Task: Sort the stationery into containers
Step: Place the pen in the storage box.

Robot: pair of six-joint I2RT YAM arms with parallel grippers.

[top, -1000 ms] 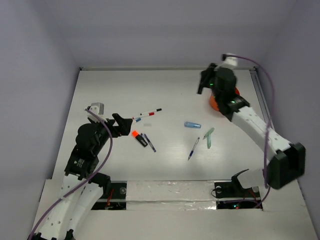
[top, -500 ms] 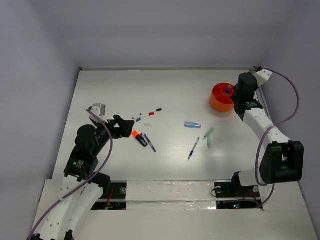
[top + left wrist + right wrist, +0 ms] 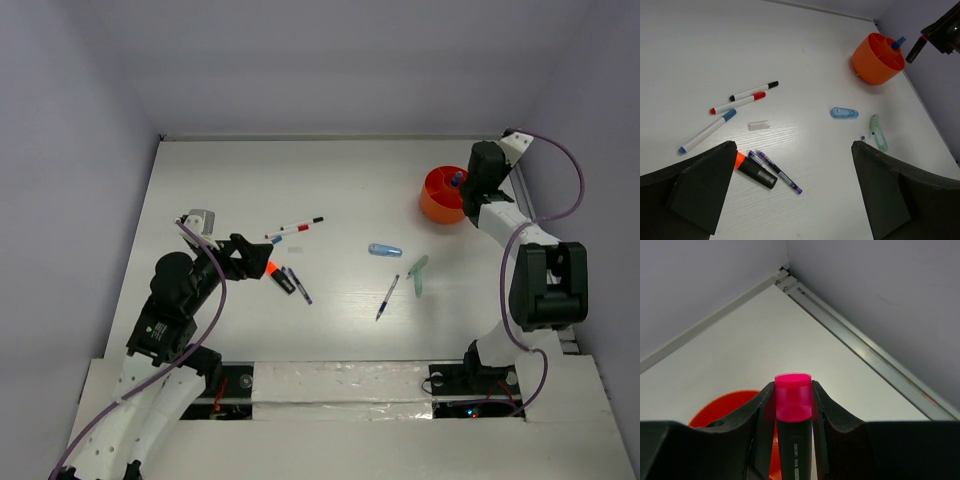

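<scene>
Bright, even light from overhead; soft, short shadows on the white counter; all views sharp.

Table: white, faint wood grain, lay beneath and ahead of both sets of jaws.
Back wall: plain pale lilac-grey, stood beyond the jaws.
Left wall and right wall: same colour, closed in the table's sides.
Metal rail: silvery, ran along the table's right edge, just past the right jaws, into the far corner.
Crinkled tape strip: crossed the near edge, behind the jaws.
Light: soft, even; a mild glare lay on the table before the left jaws.
</scene>
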